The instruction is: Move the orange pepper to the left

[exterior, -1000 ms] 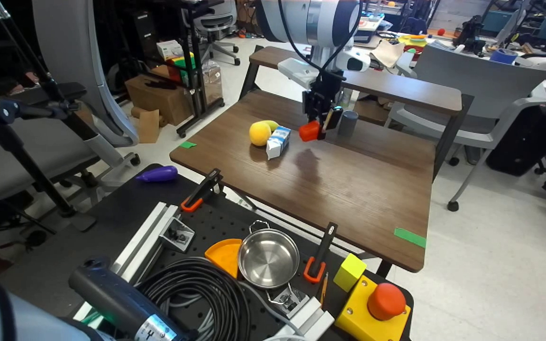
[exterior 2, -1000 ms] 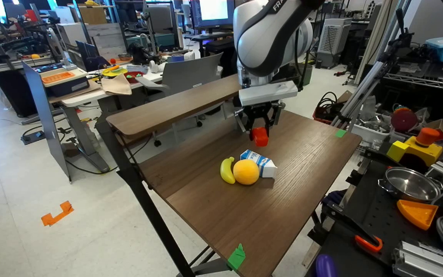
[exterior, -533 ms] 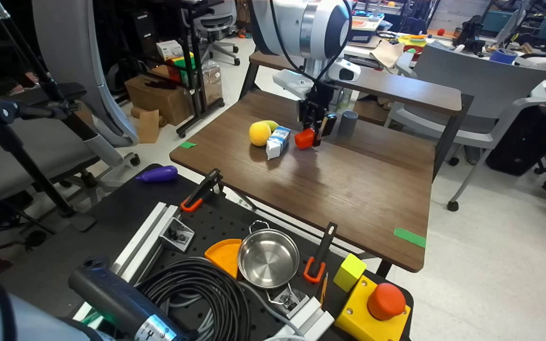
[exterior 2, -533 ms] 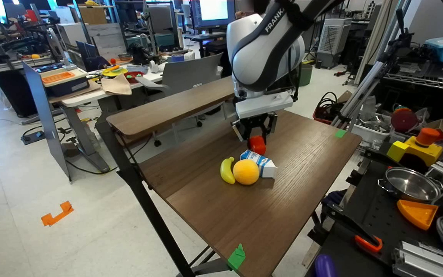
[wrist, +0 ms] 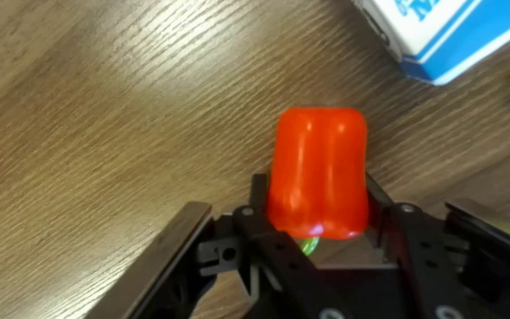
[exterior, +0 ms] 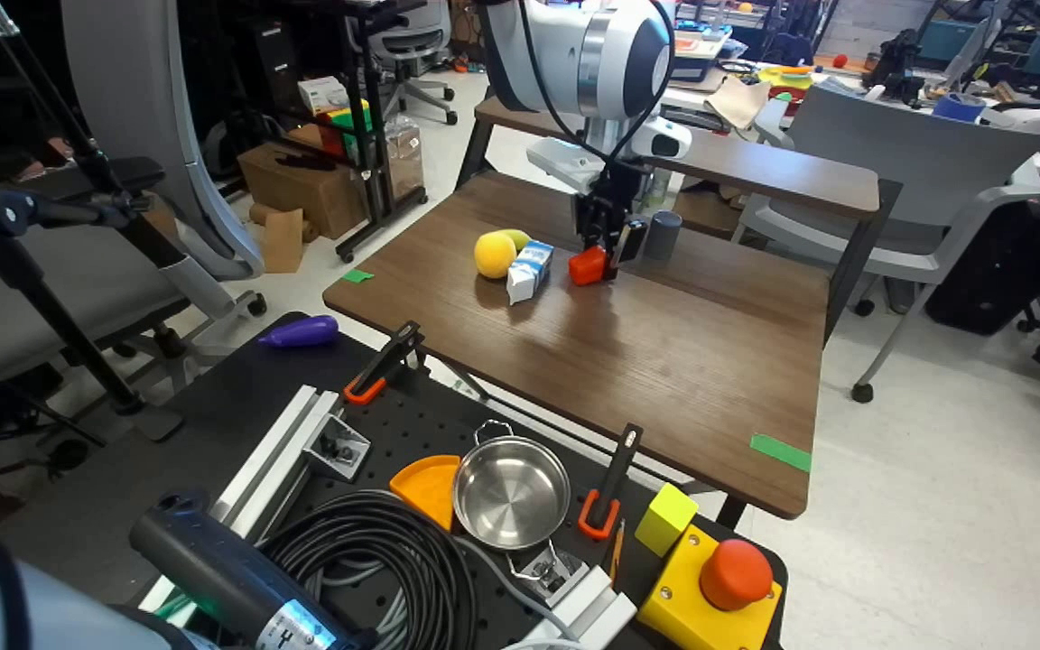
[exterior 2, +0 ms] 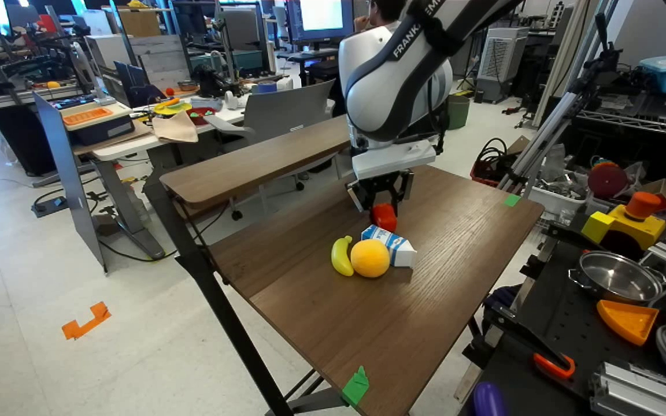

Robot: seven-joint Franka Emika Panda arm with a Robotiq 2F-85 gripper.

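Brown tabletop (exterior 2: pixel 333 323): orange pepper (wrist: pixel 319 173) held between 2 black fingers (wrist: pixel 259 190)

Behind the tabletop the background is cluttered: in an exterior view a grey chair (exterior: pixel 917 153) stands beyond it, and a raised shelf (exterior: pixel 773 171) runs along its far side. Green tape (exterior: pixel 780 452) is stuck near its corners. In an exterior view a person (exterior 2: pixel 388 11) is partly hidden behind the white arm (exterior 2: pixel 396 86).

The fingers grip the orange pepper, pressing on 2 opposite sides of it. In the wrist view it is glossy red-orange, and a bit of green shows at its end between the fingers. In both exterior views it is down close to the tabletop, near a white and blue carton (exterior 2: pixel 389 245); whether it touches the tabletop cannot be told.

The carton lies on its side, between the orange pepper and a round yellow fruit (exterior 2: pixel 370 258). A yellow-green banana (exterior 2: pixel 342 256) is just beside the fruit. A grey cylinder (exterior: pixel 663 236) stands upright behind the fingers in an exterior view.

In an exterior view a black bench (exterior: pixel 236 386) in the foreground carries a steel pot (exterior: pixel 511 492), an orange tray (exterior: pixel 430 487), coiled black cable (exterior: pixel 366 542), a yellow block (exterior: pixel 667 519), a purple object (exterior: pixel 303 331) and a yellow box (exterior: pixel 682 589) topped with a red button (exterior: pixel 737 575). Along the bench edge nearest the tabletop sit 2 black clamps (exterior: pixel 396 352) with orange ends.
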